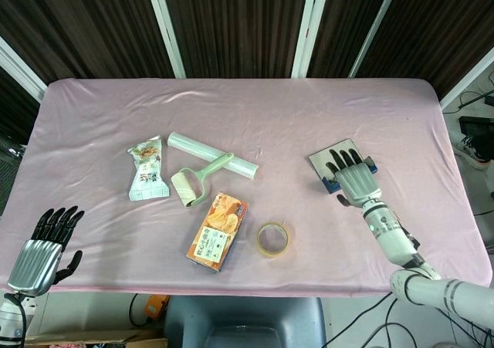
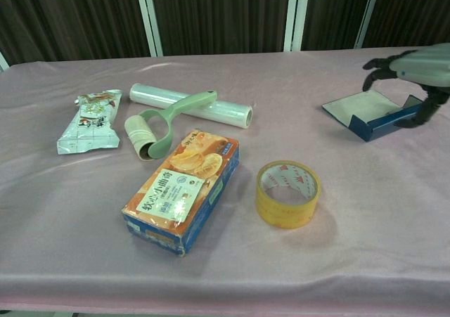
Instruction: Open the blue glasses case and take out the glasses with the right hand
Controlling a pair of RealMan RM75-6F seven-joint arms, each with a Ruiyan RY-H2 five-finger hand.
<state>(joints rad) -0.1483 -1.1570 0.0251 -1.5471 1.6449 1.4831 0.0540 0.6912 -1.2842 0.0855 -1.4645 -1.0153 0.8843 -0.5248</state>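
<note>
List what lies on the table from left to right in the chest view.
snack packet → lint roller → biscuit box → tape roll → blue glasses case, lid open → right hand above the case. The plastic-wrap roll behind the lint roller overlaps it, so it is left out.

Snack packet (image 1: 147, 170), film roll (image 1: 212, 154), lint roller (image 1: 194, 182), biscuit box (image 1: 217, 231), tape roll (image 1: 272, 239)
</note>
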